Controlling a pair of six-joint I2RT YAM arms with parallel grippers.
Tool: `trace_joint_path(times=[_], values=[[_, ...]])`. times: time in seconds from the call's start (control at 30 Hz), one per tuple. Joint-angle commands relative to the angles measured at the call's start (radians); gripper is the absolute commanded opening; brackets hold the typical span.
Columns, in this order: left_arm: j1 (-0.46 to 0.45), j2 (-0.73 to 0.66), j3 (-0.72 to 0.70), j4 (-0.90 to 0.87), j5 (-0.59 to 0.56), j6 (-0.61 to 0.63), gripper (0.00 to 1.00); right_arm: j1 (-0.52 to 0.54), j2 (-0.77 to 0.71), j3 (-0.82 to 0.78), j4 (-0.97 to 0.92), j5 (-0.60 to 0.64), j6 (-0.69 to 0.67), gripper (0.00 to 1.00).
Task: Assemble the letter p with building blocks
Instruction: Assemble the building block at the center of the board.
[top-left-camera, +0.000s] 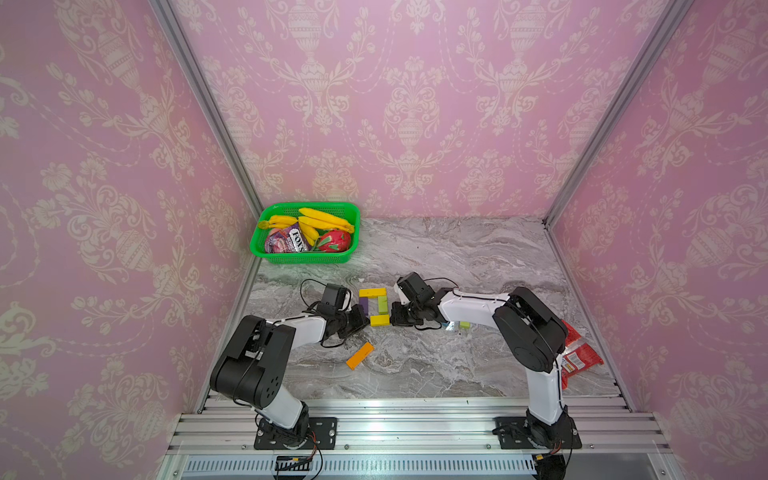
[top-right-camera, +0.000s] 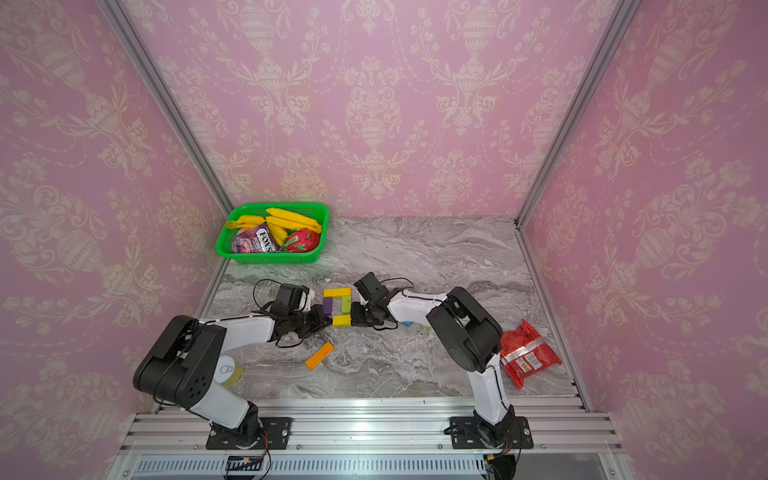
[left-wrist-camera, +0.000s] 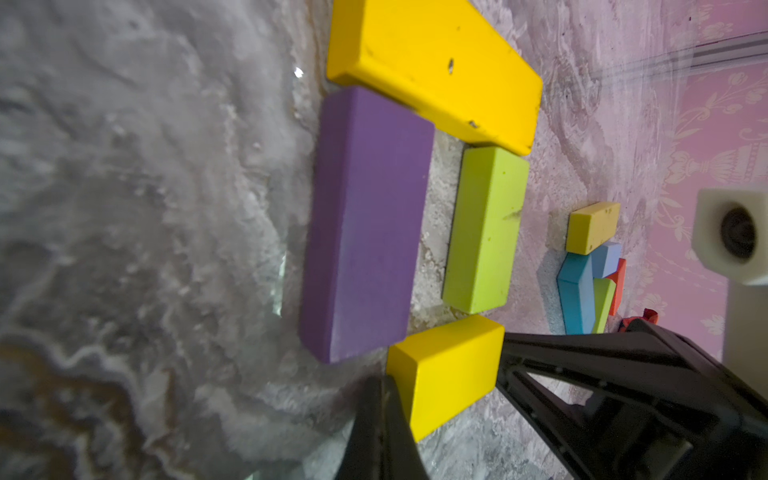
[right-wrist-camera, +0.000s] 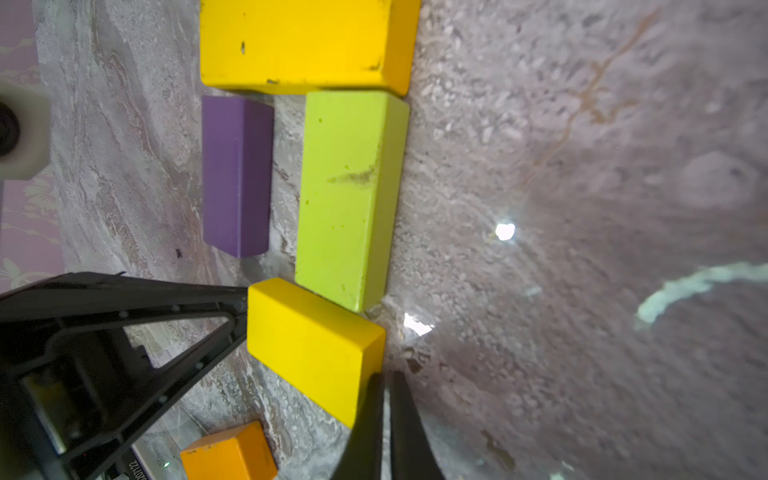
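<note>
While your left gripper (left-wrist-camera: 384, 380) and right gripper (right-wrist-camera: 386, 376), both pinched closed and empty, square the short yellow block (top-left-camera: 380, 320), you'll probably want the orange block (top-left-camera: 360, 355) next.

My left claw (left-wrist-camera: 384, 399) is matt black plastic; the blocks (left-wrist-camera: 436, 70) look smooth, painted, slightly scuffed; the tabletop (left-wrist-camera: 145, 208) is glossy marble.

Spare blocks (top-left-camera: 464, 325) mostly under the right arm (top-left-camera: 473, 306) (just lime and teal corners), red packet (top-left-camera: 582, 357) half behind it.
</note>
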Motion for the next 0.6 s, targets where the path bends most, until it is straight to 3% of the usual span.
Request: trace_joint_path(times=[0.0, 0.57], values=[[-0.009, 0.030, 0.019, -0.016, 0.004, -0.013, 0.00, -0.002, 0.054, 0.008, -0.066, 0.018, -0.010, 0.10], [-0.009, 0.028, 0.035, -0.037, -0.006, -0.010, 0.00, -0.006, 0.074, 0.029, -0.068, 0.001, -0.016, 0.10]])
